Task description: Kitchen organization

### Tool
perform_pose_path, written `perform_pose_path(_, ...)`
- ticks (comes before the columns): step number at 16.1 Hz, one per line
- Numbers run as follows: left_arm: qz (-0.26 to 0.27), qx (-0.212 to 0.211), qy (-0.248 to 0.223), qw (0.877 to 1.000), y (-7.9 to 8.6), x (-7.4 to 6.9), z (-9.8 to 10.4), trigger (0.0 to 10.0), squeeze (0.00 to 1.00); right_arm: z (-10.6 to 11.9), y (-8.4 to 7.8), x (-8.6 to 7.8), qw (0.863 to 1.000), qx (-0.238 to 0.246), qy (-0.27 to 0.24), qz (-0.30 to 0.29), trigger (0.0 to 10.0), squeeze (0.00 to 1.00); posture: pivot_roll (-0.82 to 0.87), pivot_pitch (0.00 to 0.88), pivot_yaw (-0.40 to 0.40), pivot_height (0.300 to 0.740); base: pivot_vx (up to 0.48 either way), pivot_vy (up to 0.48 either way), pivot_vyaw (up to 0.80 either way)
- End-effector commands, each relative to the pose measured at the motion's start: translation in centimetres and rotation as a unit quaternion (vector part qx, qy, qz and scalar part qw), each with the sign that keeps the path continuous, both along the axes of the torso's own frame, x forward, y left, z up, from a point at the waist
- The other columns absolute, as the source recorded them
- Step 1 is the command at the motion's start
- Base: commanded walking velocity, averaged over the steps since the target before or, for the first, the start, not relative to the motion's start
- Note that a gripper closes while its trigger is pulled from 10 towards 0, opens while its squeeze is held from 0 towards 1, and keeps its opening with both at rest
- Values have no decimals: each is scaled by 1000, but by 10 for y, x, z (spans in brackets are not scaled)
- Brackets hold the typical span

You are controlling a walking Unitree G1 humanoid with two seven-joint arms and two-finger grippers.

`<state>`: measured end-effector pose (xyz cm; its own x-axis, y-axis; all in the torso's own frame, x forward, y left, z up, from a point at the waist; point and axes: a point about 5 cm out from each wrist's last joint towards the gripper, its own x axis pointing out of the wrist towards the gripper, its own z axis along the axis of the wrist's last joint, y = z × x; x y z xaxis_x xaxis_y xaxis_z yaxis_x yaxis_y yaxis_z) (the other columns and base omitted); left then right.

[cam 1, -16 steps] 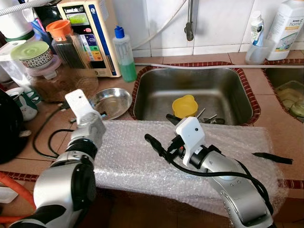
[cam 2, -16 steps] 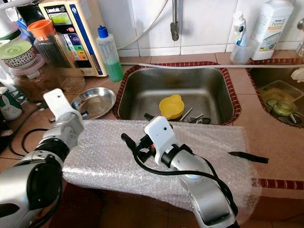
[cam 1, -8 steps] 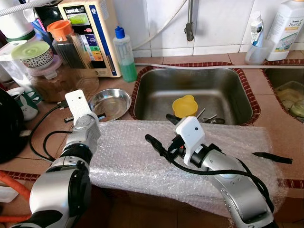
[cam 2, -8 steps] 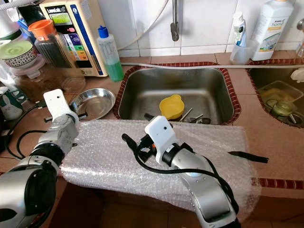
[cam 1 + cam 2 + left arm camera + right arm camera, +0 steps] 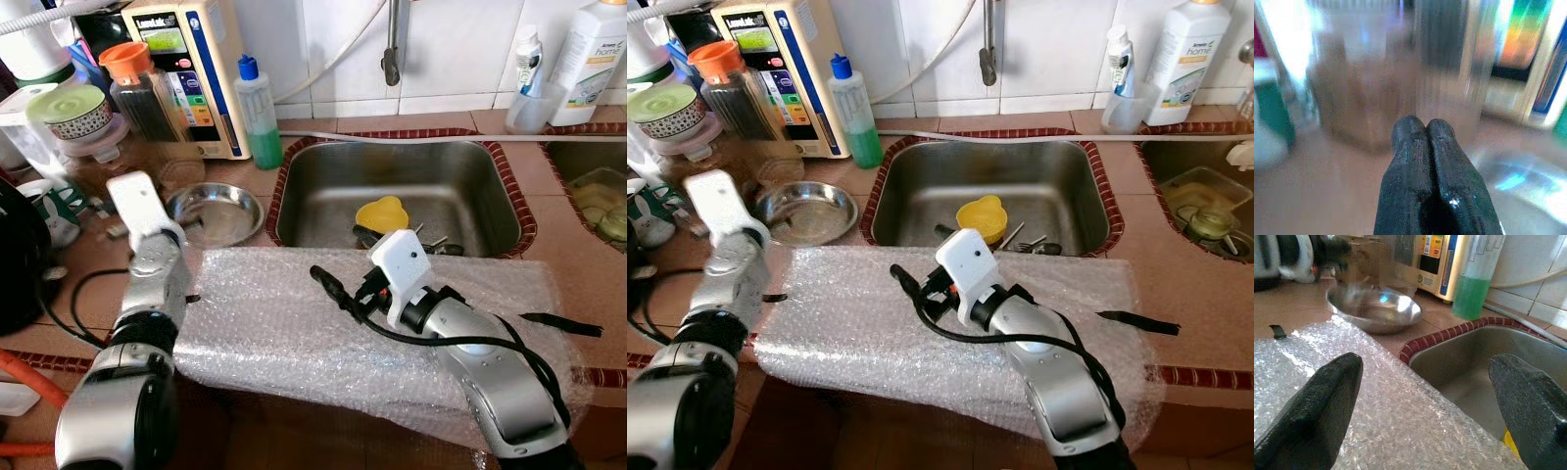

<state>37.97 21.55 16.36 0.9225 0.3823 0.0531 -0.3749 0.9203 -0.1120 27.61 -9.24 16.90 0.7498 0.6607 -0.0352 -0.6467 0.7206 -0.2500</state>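
Note:
A sheet of bubble wrap [image 5: 274, 323] lies over the counter's front, in front of the steel sink [image 5: 441, 186]. My right gripper [image 5: 345, 257] hovers just above the wrap near the sink's front rim. It is open wide, with nothing between its fingers [image 5: 1317, 406]. A yellow cup [image 5: 384, 213] and some cutlery lie in the sink, partly hidden behind that wrist. My left gripper [image 5: 1422, 128] is shut and empty, held over the counter left of a steel bowl [image 5: 216, 208]. It points at a glass jar [image 5: 1361, 98] of brown contents.
Jars, a mug and a water purifier [image 5: 191, 69] crowd the back left. A green soap bottle [image 5: 257, 116] stands beside the sink. A black cable [image 5: 88, 294] loops on the left counter. A black strap end lies at the right, with white bottles [image 5: 588, 59] behind.
My left arm has risen a little, with only a slight shift sideways. My right gripper has shifted slightly right, toward the sink, still open.

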Motion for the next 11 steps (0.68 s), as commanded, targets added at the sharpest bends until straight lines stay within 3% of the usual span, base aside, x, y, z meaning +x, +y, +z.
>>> perform_pose_path(1, 3, 41, -53, 998, 7, -4, 18, 0, 0, 5, 1, 3, 1000, 7, -11, -3, 10000, 1000, -346, 70, 146, 740, 0, 0, 0)
perform_pose_path(2, -2, 69, -94, 993, 6, -9, 29, 0, 0, 7, -2, 7, 1000, 16, -15, -16, 10000, 1000, -339, 70, 144, 740, 0, 0, 0)
perform_pose_path(4, -20, 85, -129, 988, 2, -18, 37, 0, 0, 11, -4, 13, 999, 28, -21, -32, 10000, 1000, -330, 68, 138, 740, 0, 0, 0)
perform_pose_path(5, -32, 84, -131, 987, 0, -20, 36, 0, 0, 11, -5, 14, 999, 29, -21, -33, 10000, 1000, -319, 68, 135, 740, 0, 0, 0)
perform_pose_path(7, -53, 80, -84, 992, 2, -22, 21, 0, 0, 12, -5, 17, 999, 29, -24, -32, 10000, 1000, -308, 67, 129, 740, 0, 0, 0)
perform_pose_path(8, -57, 49, -45, 996, 6, -21, 10, 4902, 0, 13, -5, 18, 999, 29, -25, -31, 10000, 1000, -304, 66, 127, 740, 0, 0, 0)
perform_pose_path(9, -57, 31, -29, 997, 8, -21, 5, 6706, 0, 13, -5, 19, 999, 30, -26, -31, 10000, 1000, -303, 67, 127, 740, 0, 0, 0)
perform_pose_path(10, -48, 3, -9, 999, 13, -21, -1, 10000, 1000, 13, -4, 19, 999, 30, -26, -30, 10000, 1000, -301, 69, 124, 740, 0, 0, 0)
perform_pose_path(11, -37, -11, 11, 999, 16, -20, -6, 10000, 1000, 13, -4, 19, 999, 31, -25, -29, 10000, 1000, -299, 70, 123, 740, 0, 0, 0)
